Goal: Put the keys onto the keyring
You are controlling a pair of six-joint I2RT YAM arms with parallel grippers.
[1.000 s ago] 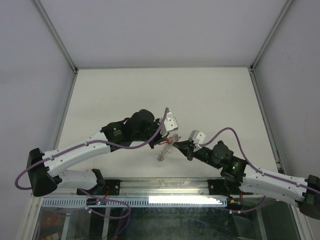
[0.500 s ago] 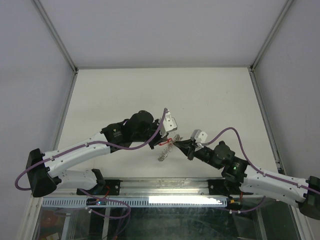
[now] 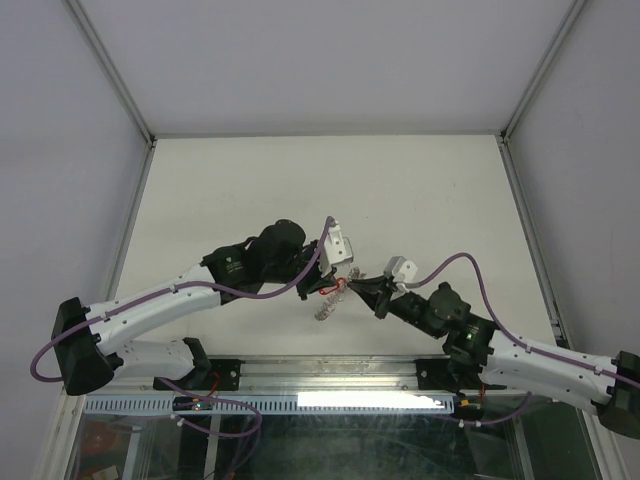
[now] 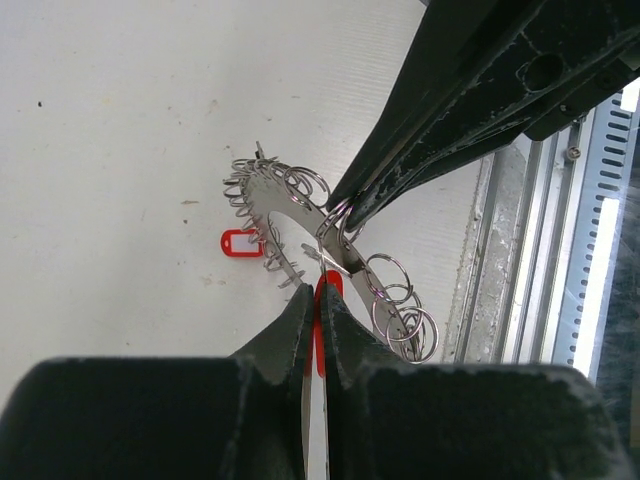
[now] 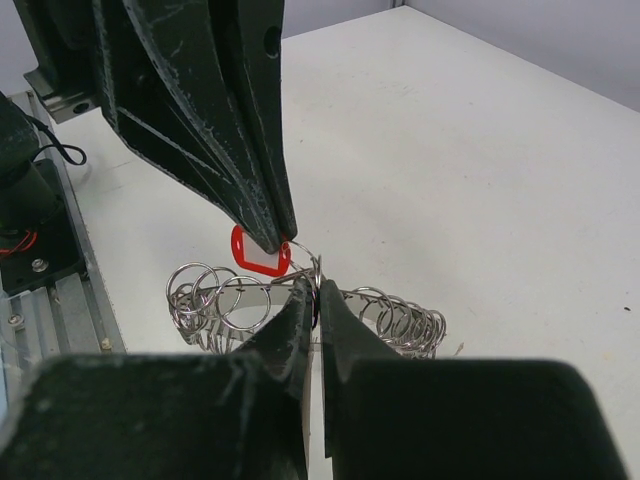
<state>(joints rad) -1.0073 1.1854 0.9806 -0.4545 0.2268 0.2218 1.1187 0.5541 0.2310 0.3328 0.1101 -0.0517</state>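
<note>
White tabletop (image 3: 420, 190) stretched out under both arms, with pale panels around it and a metal rail (image 3: 330, 372) along its near edge. Close to that edge the two claws met almost tip to tip. The left gripper (image 4: 318, 292) had its fingers pressed together on the keys (image 4: 320, 330). The red tag showed as a thin strip between the pads, and a slim silver piece poked out beyond them toward the keyring (image 4: 270, 195). The right gripper (image 5: 315, 300) was clamped on that keyring, pinching a loop on a flat silver band crowded with small wire loops. The ring sat tilted; whether its low side rested on the table I could not tell. The keys were just beside the right gripper's pinch, touching the ring or nearly so. A second red tag (image 4: 240, 243) with a white window lay flat on the table beside the ring. White print on the left arm's black housing (image 3: 235, 262) was too small to read
</note>
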